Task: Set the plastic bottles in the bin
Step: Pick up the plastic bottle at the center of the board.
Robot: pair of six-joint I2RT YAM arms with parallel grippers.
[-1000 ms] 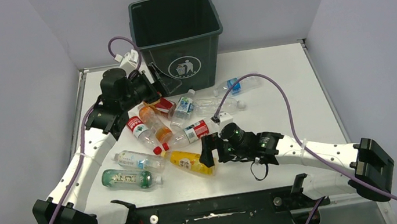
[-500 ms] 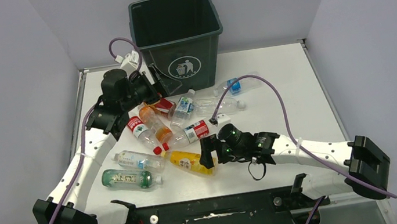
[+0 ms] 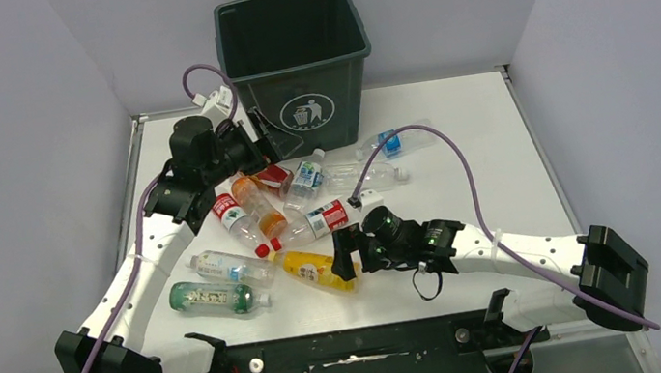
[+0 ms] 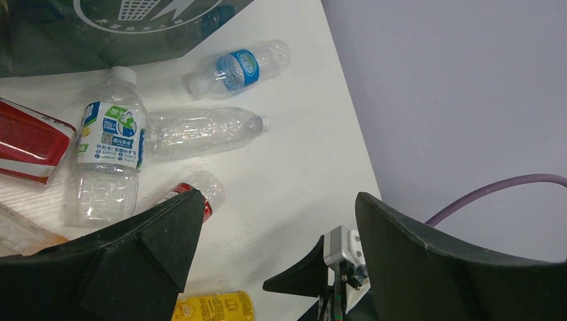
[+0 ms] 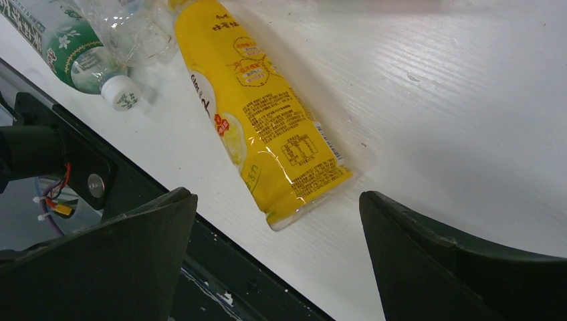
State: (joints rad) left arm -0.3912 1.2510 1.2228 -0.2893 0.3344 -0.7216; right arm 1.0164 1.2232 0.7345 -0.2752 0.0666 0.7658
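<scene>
The dark green bin [image 3: 293, 50] stands at the table's back, its front showing in the left wrist view [image 4: 100, 27]. Several plastic bottles lie in front of it. Among them are a blue-labelled one [image 3: 394, 143] [image 4: 241, 65], a bare clear one [image 3: 364, 177] [image 4: 200, 130], a red-labelled one [image 3: 321, 219], an orange one [image 3: 259, 206] and a green one [image 3: 213, 298]. My left gripper [image 3: 273, 141] [image 4: 277, 196] hangs open and empty by the bin's lower left corner. My right gripper [image 3: 344, 255] [image 5: 277, 194] is open, its jaws just short of the base of a yellow bottle [image 3: 317, 271] [image 5: 267, 127] without touching it.
Grey walls close in the table [image 3: 491, 174] on three sides. A black mounting rail [image 3: 359, 348] [image 5: 220, 281] runs along the near edge, in front of the yellow bottle. A red flat pack [image 4: 27, 140] lies among the bottles near the left gripper. Purple cables arch over both arms.
My right arm has lowered slightly near the yellow bottle. The left arm and the bottles have not visibly moved.
</scene>
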